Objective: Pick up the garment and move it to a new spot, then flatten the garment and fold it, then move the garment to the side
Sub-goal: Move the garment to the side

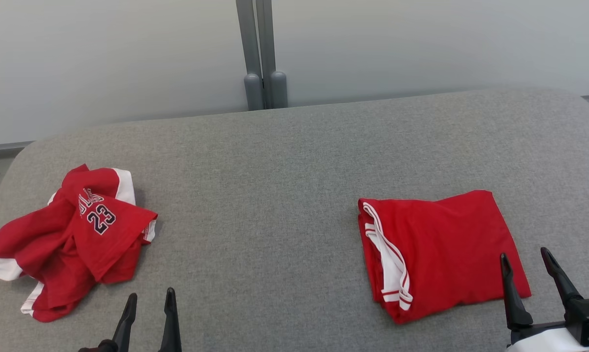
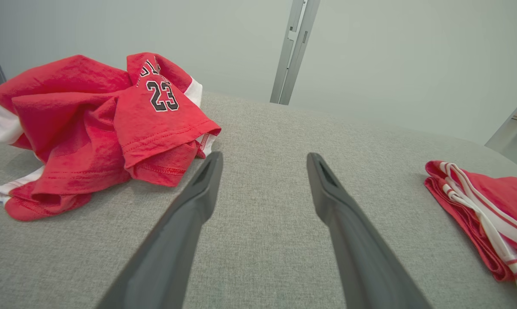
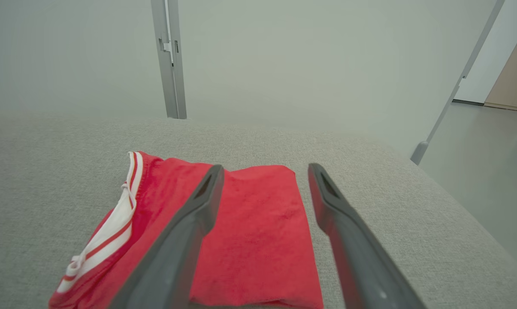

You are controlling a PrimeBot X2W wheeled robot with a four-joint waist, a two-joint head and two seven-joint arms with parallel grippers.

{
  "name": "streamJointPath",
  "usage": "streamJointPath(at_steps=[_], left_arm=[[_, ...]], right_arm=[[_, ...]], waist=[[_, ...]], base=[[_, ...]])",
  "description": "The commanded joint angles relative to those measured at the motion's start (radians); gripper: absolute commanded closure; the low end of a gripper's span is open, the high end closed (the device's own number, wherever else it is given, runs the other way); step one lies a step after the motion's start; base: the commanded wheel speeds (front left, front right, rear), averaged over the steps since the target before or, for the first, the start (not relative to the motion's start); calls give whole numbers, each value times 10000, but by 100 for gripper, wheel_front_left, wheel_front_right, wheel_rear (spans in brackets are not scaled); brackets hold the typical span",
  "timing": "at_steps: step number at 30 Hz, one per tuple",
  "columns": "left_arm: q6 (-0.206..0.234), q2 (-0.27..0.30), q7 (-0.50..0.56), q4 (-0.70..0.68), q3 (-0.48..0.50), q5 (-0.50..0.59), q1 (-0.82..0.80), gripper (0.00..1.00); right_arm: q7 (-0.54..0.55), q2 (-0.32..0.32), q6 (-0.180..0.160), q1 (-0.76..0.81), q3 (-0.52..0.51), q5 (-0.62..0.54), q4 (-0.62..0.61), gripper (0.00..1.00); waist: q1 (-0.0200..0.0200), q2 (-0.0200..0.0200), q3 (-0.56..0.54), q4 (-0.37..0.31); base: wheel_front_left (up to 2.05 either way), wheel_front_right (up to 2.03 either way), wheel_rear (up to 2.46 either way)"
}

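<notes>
A crumpled red garment [image 1: 74, 234] with white trim and the number 23 lies at the left of the grey surface [image 1: 274, 195]; the left wrist view has this garment [image 2: 91, 128] at its upper left. My left gripper [image 1: 150, 296] is open and empty, just right of and nearer than that heap, seen as left gripper [image 2: 264, 161] in its own view. A folded red garment [image 1: 441, 249] with white striped edging lies flat at the right. My right gripper [image 1: 524, 254] is open over its near right corner, empty, with the folded garment [image 3: 258, 240] beneath its fingers.
The grey padded surface has rounded far corners, and a pale wall with a grey upright post [image 1: 261, 54] stands behind it. Its right edge drops to the floor [image 3: 490, 171]. Bare fabric stretches between the two garments.
</notes>
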Motion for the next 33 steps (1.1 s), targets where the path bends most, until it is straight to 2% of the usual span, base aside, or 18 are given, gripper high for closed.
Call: streamJointPath(at_steps=[1, 15, 18, 22, 25, 27, 33], left_arm=[[-54, 31, -27, -35, 39, 50, 114, 0], [-80, 31, -27, 2, 61, 170, -9, 0], [-40, 31, -27, -61, 99, 139, -22, 0], [-115, 30, -27, -10, -41, 143, -226, 0], [-188, 31, -27, 34, -147, 186, -631, 0], [-247, 31, -27, 89, -216, 178, -842, 0], [-317, 31, -27, 244, -218, 46, -1304, 0]], right_arm=[[-26, -10, 1, -43, 32, -32, -2, 0], [-27, 45, 1, -274, 135, 116, 104, 0], [-27, -52, 1, -661, 148, 630, 389, 0], [43, -792, 1, -1855, 711, 1817, 2177, 0], [848, -1295, 1, -3215, 1081, 2769, 3658, 0], [1384, -1812, -2, -3932, 1331, 2892, 4453, 0], [2358, -2281, 0, -5221, 1566, 3430, 6346, 0]], waist=[[0, 0, -11, 7], [0, 0, 119, 42], [0, 0, 230, -30], [0, 0, 669, -107], [0, 0, 1243, -38], [0, 0, 1581, 90], [0, 0, 2151, 549]], base=[[0, 0, 0], [0, 0, 0], [0, 0, 0], [0, 0, 0], [0, 0, 0], [0, 0, 0], [0, 0, 0]])
